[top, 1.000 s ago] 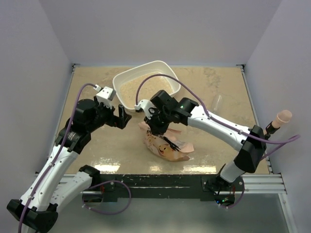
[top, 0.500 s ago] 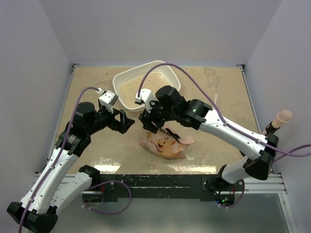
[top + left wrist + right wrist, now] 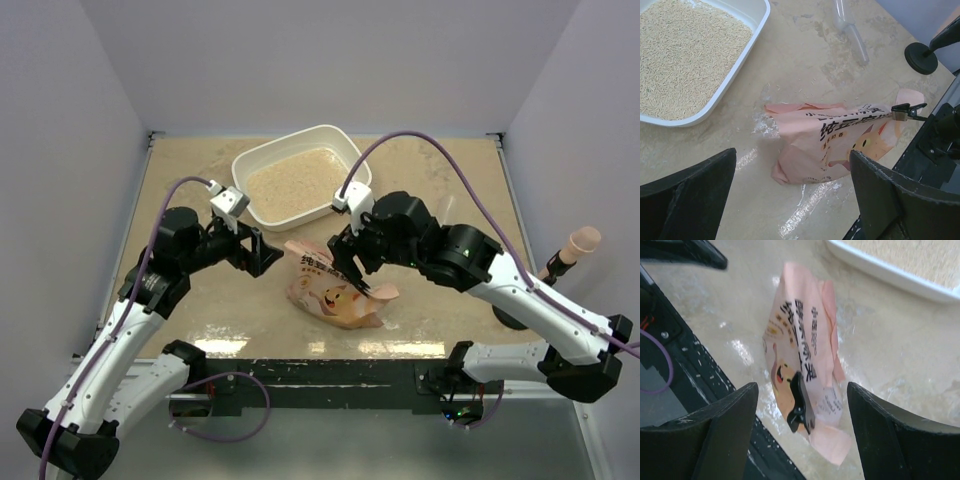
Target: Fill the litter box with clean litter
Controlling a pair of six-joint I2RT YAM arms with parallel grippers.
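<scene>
The white litter box [image 3: 240,166] sits at the back centre with pale beige clean litter [image 3: 295,186] spread over its floor. In the left wrist view its rim [image 3: 740,64] and the litter [image 3: 685,55] fill the top left. An orange-pink printed bag [image 3: 335,292] lies slumped on the table in front of the box, with a black clip [image 3: 801,407] on its top edge. My right gripper [image 3: 352,268] hovers open well above the bag [image 3: 800,340], holding nothing. My left gripper [image 3: 265,255] is open a short way left of the bag [image 3: 835,145], not touching it.
A clear plastic scoop [image 3: 447,210] lies right of the box, also seen as the scoop [image 3: 852,27] in the left wrist view. A stand with a pink tip [image 3: 578,242] rises at the right edge on a black round base [image 3: 921,57]. Walls close in the table.
My right gripper opened and let go of the bag, then drew back to the right. The bag settled onto the table. My left gripper edged right toward it.
</scene>
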